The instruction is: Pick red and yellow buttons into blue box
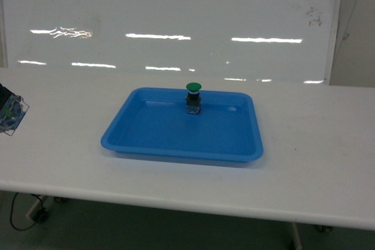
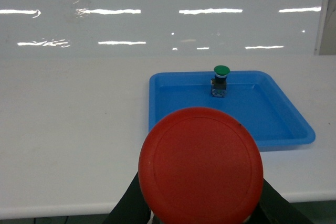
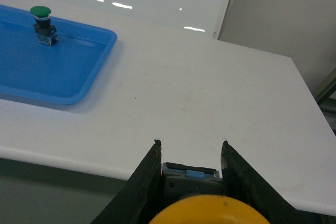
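Two push-button switches are already in the grippers, one per arm. Filling the lower middle of the left wrist view, the red button (image 2: 200, 166) faces the camera cap-first, pinched between the dark fingers (image 2: 128, 203) of the left gripper (image 2: 199, 211), which flank it at 7 and 5 o'clock. At the bottom edge of the right wrist view, the yellow button (image 3: 210, 211) shows its cap rim and its black block body, clamped between the right gripper (image 3: 190, 145) whose two black fingers (image 3: 144, 182) press against the body on either side. In the head view, a clear-and-blue piece (image 1: 10, 112) that seems to belong to the left arm peeks in at 9 o'clock. One shallow blue tray (image 1: 117, 139) with rounded corners lies at the centre of the white table (image 1: 316, 162), and a green-capped button (image 1: 193, 98) stands upright inside it near the far wall, at 12 o'clock of the tray. Behind the table a glossy white wall (image 1: 176, 10) reflects strip lights. No deep blue box shows in any view.
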Available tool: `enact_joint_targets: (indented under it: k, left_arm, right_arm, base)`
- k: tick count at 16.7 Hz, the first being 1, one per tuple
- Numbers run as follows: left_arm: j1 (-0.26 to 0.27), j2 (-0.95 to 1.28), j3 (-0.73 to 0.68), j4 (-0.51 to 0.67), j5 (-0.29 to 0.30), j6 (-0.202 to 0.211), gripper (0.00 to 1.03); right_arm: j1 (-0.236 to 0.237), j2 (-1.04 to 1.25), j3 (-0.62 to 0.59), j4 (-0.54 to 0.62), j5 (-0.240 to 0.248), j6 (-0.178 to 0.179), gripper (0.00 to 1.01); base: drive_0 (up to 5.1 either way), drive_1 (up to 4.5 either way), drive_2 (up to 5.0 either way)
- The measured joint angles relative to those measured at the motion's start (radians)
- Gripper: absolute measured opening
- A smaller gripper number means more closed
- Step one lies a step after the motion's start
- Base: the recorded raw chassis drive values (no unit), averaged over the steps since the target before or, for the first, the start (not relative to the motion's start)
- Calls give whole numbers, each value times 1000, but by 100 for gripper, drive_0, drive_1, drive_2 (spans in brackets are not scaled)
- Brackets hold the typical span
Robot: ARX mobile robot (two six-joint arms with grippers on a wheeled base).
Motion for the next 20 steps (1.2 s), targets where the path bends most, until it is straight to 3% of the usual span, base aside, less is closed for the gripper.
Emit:
enact_joint_targets:
  k: [10, 20]
  left_arm:
    - [0, 0, -1, 1, 2, 1, 24]
    - [0, 0, -1, -4, 2, 3, 24]
  right_arm:
    - [0, 0, 0, 0, 0, 0, 30]
    - [0, 0, 0, -3, 0, 0, 30]
  base:
    - [472, -372, -108]
    - [478, -238, -238]
